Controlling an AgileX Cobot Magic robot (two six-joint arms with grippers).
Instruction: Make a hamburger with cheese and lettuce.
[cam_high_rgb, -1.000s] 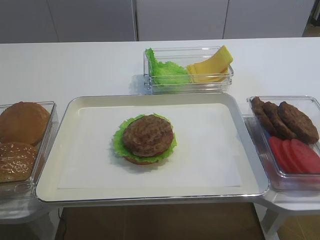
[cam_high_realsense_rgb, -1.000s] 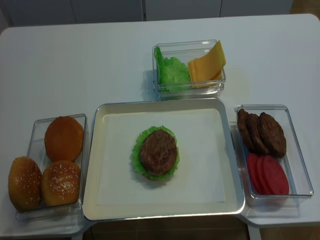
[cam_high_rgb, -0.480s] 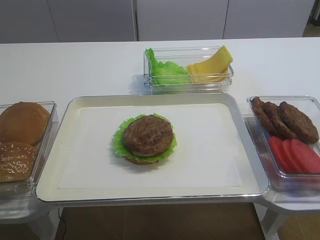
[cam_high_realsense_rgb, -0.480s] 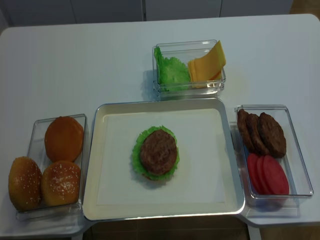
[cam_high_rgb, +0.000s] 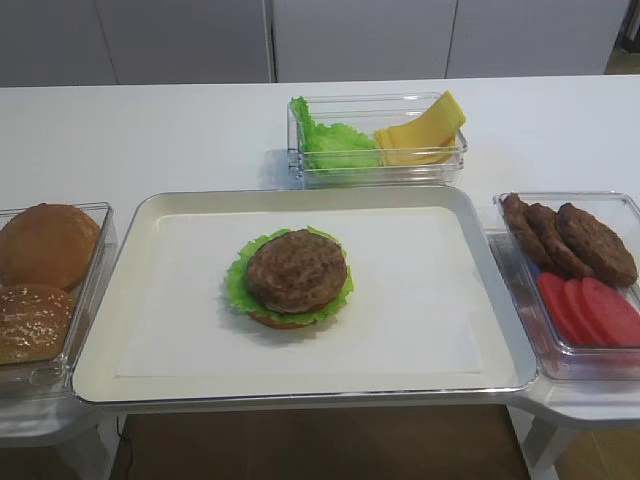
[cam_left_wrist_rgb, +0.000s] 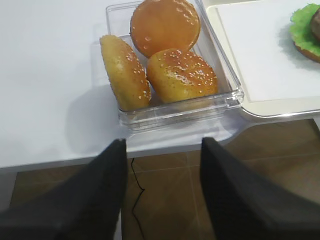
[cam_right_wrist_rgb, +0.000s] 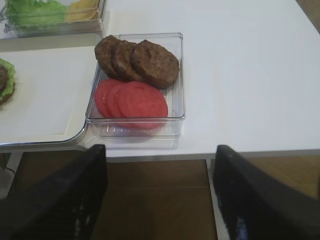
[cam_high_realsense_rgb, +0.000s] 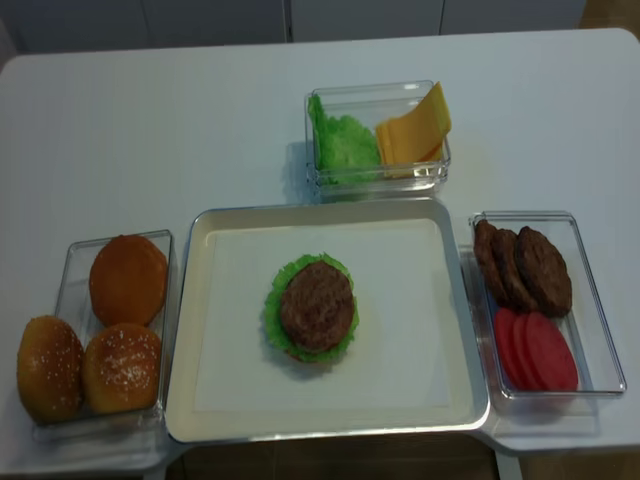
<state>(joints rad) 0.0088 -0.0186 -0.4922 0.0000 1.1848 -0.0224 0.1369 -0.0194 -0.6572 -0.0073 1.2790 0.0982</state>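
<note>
Burger (cam_high_realsense_rgb: 317, 308) sat mid-tray (cam_high_realsense_rgb: 440, 395), patty on top, green leaf frill showing all round, bun base under it. Cheese (cam_high_realsense_rgb: 412, 128) and lettuce (cam_high_realsense_rgb: 343, 142) shared the clear box at 12 o'clock of the tray, lettuce on the left half, cheese leaning on the right. Right gripper (cam_right_wrist_rgb: 159, 197) hung off the table's near edge, fingers apart, holding nothing; patty/tomato box (cam_right_wrist_rgb: 177, 75) at its 12, burger far off at 10. Left gripper (cam_left_wrist_rgb: 162, 192) likewise off the near edge, fingers apart, empty; bun box (cam_left_wrist_rgb: 227, 92) at its 12, burger at 2. Neither arm showed in the overhead views.
</note>
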